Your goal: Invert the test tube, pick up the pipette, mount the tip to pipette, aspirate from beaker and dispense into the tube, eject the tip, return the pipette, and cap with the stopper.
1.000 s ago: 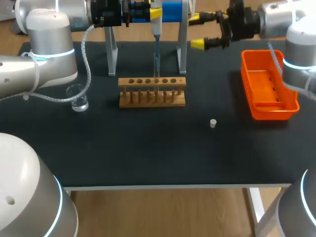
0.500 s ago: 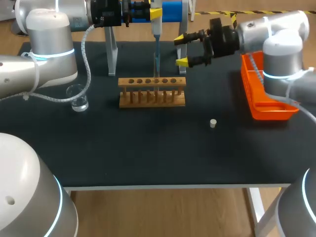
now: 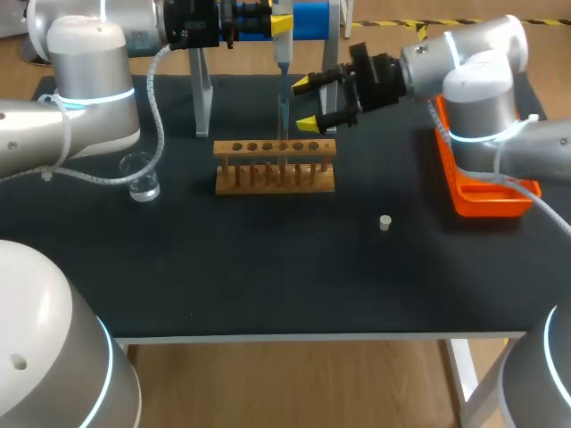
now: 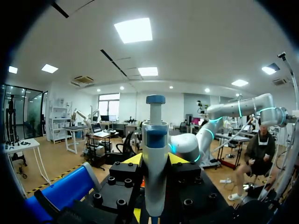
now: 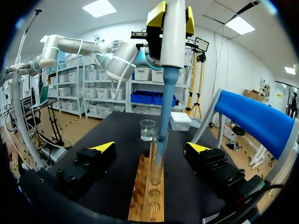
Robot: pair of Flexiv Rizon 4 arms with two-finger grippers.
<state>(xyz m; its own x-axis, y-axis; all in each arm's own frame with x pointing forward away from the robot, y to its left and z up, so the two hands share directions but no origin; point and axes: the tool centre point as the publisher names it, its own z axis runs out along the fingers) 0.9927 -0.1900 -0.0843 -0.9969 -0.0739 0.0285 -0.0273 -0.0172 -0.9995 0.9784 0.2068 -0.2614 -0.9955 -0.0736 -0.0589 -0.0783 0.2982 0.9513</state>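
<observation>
While left gripper (image 4: 155, 162) clamps the pipette (image 3: 283, 40) upright over the test tube (image 5: 155, 170), right gripper (image 3: 305, 102) sits just right of that vertical tube, jaws apart

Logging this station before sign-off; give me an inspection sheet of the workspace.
Surface: black table, no spill seen.
Job's things: pipette with its tip down in the test tube, which stands in the wooden rack; beaker; stopper lying loose.
Clutter: orange bin.
Grippers: left gripper shut on the pipette; right gripper open, tube ahead of it.
Cables: hose along the left arm.
Surroundings: person sitting nearby.
</observation>
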